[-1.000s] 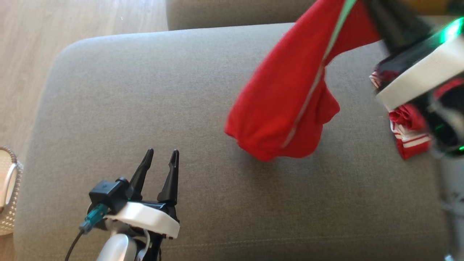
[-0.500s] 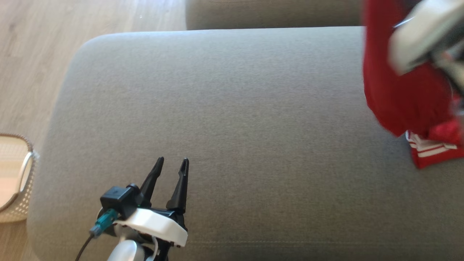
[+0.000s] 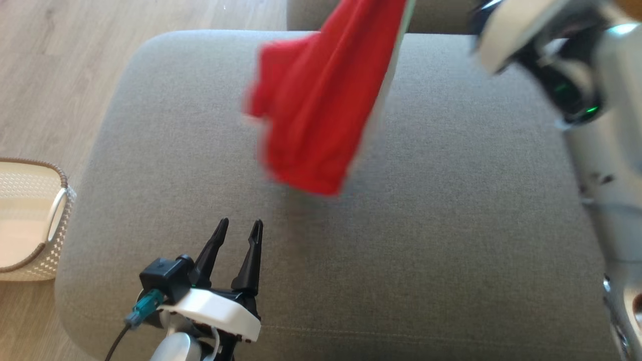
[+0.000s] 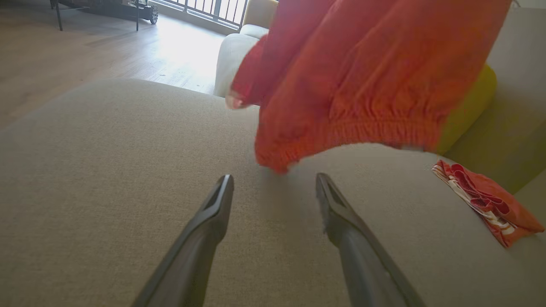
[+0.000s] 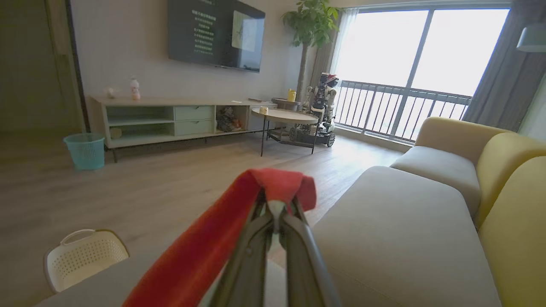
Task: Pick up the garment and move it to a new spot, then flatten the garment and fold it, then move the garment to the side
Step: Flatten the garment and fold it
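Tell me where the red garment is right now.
In the head view the red garment hangs over the far middle of the grey cushion, pinched in the right claw, ahead of the open left claw.

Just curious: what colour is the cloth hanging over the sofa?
The garment is red with a pale edge stripe; head view shows it best.

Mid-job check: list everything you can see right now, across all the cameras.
red garment: 1, red, hanging from right gripper above cushion
striped garment: 1, red and white, folded on cushion
cushion: 1, grey, before the robot
basket: 1, white, on floor left of cushion
sofa: 1, yellow, beyond cushion
television: 1, dark, on wall
bin: 1, teal, on floor
round table: 1, pale, near window
left gripper: 1, dark, open, over cushion
right gripper: 1, dark, shut on red garment
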### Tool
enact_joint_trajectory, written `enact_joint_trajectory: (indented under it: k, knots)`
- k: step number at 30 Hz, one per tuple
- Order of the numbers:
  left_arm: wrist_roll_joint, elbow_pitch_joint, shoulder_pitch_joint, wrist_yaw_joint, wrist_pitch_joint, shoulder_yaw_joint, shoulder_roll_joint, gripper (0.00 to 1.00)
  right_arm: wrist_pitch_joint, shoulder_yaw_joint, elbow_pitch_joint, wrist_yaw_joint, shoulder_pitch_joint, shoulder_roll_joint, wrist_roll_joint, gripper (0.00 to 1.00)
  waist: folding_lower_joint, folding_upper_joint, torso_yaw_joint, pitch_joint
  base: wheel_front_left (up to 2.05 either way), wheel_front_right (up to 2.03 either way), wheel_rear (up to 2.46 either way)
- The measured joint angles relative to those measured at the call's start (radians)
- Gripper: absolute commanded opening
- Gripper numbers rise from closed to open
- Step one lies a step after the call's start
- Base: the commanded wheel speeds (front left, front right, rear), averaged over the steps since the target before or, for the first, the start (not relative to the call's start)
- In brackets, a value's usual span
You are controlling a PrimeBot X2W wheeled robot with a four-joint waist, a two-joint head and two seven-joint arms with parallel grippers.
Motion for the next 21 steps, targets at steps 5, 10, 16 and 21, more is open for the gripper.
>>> enact_joint_trajectory:
  k: [5,10,16,21]
  knots:
    - [-0.001,-0.003,0.000,0.000,0.000,-0.003,0.000,1.00,-0.004,-0.310,0.199,0.000,0.097,0.045,-0.021,0.00,0.0000,0.0000,-0.019,0.012,0.00,0.00,0.00]
    - [-0.001,-0.007,-0.007,0.007,0.000,-0.008,0.000,1.00,0.052,-0.411,0.409,0.000,0.328,0.052,-0.124,0.00,0.0000,0.0000,-0.047,0.038,0.00,0.00,0.00]
    - [0.011,-0.005,-0.048,0.005,0.000,-0.019,0.000,1.00,-0.014,-0.384,0.521,0.000,0.398,0.049,-0.189,0.00,0.0000,0.0000,-0.085,0.065,0.00,0.00,0.00]
    - [0.018,-0.002,-0.064,-0.003,0.000,-0.019,0.000,1.00,-0.097,-0.368,0.542,0.000,0.323,0.046,-0.187,1.00,0.0000,0.0000,-0.099,0.068,0.00,0.00,0.00]
